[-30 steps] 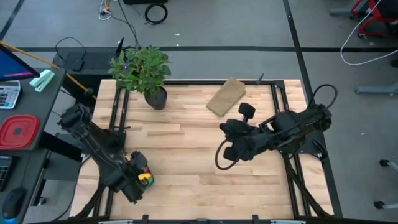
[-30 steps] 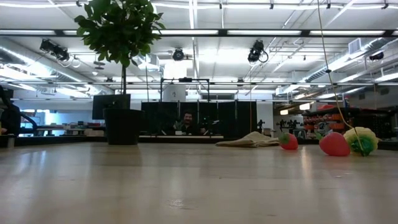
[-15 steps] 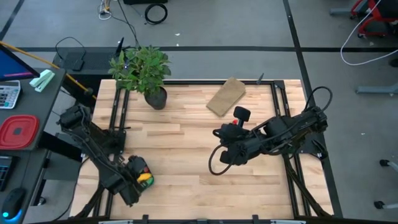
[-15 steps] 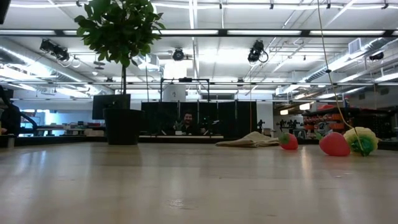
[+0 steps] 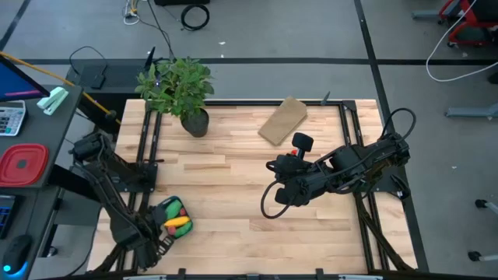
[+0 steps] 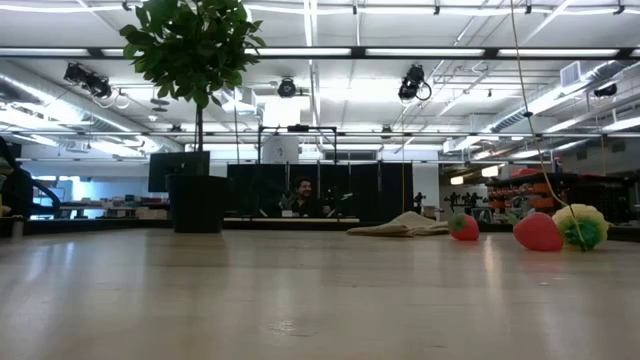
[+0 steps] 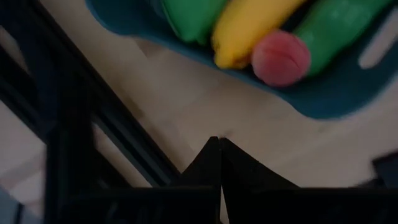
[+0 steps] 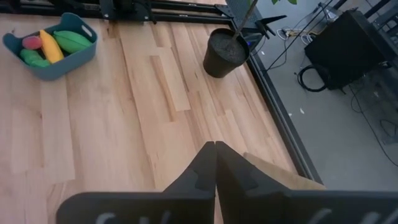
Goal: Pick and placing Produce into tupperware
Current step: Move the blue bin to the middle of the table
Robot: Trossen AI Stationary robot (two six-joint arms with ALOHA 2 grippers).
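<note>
The blue tupperware [image 5: 173, 216] stands on the table near its near-left corner. In it lie a yellow banana [image 7: 245, 28], green pieces [image 7: 339, 25] and a small red piece [image 7: 280, 57]. The right wrist view shows the tupperware [image 8: 50, 46] too. My left gripper [image 5: 156, 243] is shut. It hangs just on the near-left side of the tub and points straight down without touching it. My right gripper [image 5: 272, 167] is shut above the middle of the table, far from the tub.
A potted leafy plant [image 5: 183, 97] stands at the far edge. Right of it lies a tan folded cloth or bag. Bare wood lies between the arms. In the low view, red and yellow-green rounded pieces [image 6: 538, 232] show at the right.
My left gripper has drawn back from over the tupperware toward the table's near-left corner, so the tub and the produce in it now show. My right arm shifted a little toward the table's left and near side, then kept still.
</note>
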